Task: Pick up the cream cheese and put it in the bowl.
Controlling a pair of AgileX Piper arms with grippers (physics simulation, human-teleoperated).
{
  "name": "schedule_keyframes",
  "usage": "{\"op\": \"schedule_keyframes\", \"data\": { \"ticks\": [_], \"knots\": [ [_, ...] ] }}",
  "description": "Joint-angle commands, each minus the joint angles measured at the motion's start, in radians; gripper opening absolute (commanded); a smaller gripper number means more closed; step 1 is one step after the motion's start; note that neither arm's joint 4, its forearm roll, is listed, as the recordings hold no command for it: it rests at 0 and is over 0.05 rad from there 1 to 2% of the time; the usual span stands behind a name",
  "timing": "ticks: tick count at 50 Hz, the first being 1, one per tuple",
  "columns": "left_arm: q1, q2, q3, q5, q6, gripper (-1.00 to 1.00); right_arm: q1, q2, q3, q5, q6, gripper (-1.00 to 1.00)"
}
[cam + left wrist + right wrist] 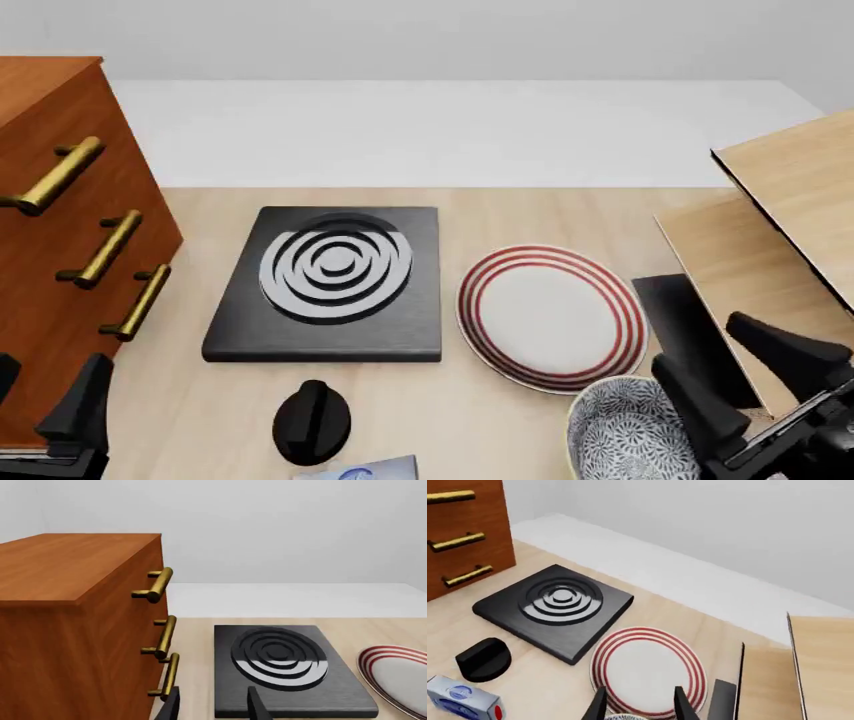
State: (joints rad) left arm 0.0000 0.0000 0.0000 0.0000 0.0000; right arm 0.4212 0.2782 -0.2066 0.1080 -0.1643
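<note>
Near edge, front view: your cream cheese (363, 470) lies at bottom centre on the bench (534, 215), black knob (311, 421) just behind it. Bowl (627, 432) at lower right, beside your right gripper (754, 375), fingers spread, empty. Left gripper (212, 706) fingers apart, empty. Farther back: ringed plate (550, 315), black burner slab (330, 283).
</note>
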Motion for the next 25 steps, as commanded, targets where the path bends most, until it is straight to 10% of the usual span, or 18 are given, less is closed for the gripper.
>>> {"op": "schedule_keyframes", "data": {
  "ticks": [1,25],
  "knots": [
    [0.000,0.000,0.000,0.000,0.000,1.00,0.196,0.240,-0.087,-0.041,-0.071,1.00],
    [0.000,0.000,0.000,0.000,0.000,1.00,0.500,0.694,-0.274,-0.105,-0.101,1.00]
  ]
}}
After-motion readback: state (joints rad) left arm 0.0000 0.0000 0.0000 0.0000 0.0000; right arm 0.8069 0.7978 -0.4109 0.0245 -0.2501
